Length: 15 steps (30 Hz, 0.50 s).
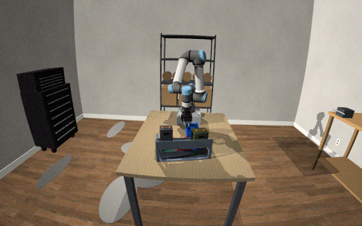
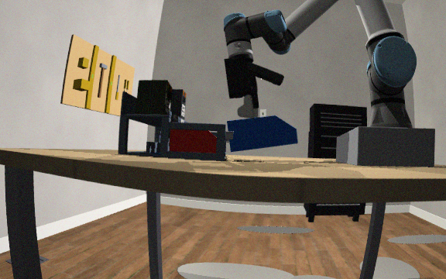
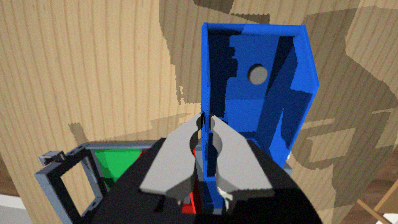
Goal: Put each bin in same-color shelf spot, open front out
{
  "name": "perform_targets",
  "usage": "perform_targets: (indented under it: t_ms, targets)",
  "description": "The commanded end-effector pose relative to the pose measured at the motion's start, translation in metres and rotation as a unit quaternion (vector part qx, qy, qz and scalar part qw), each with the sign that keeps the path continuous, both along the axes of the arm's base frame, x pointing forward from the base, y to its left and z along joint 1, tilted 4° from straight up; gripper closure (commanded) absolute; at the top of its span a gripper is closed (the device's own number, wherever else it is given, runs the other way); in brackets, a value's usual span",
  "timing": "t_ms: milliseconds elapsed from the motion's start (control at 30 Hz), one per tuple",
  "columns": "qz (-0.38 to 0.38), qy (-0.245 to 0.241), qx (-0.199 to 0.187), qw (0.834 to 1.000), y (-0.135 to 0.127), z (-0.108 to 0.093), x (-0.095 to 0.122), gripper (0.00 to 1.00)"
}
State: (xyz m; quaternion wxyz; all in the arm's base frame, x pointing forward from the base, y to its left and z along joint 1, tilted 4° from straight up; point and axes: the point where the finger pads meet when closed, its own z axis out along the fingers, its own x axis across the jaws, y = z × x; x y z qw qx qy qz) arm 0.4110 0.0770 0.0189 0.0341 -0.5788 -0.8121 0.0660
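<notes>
From above, the gripper (image 1: 186,120) is reaching down onto the blue bin (image 1: 190,128), just behind the grey shelf (image 1: 183,144) on the wooden table (image 1: 231,163).

From the side, the blue bin (image 2: 261,133) is hanging tilted, clear of the table (image 2: 223,178), just beside the shelf (image 2: 192,128), where a red bin (image 2: 192,141) is sitting.

At the wrist, the fingers are pinching the blue bin's (image 3: 260,100) thin wall, clenched on it; a grey disc (image 3: 258,75) is lying inside.
</notes>
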Motion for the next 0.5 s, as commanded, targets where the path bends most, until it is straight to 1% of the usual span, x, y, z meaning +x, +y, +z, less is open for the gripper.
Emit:
perform_targets:
  t_ms: [0,467]
  targets:
    - [0.001,-0.003,0.000,1.000,0.0005,0.0021,0.0022,1.00]
    - [0.001,-0.002,0.000,1.000,0.0012,0.0017,0.0039,1.00]
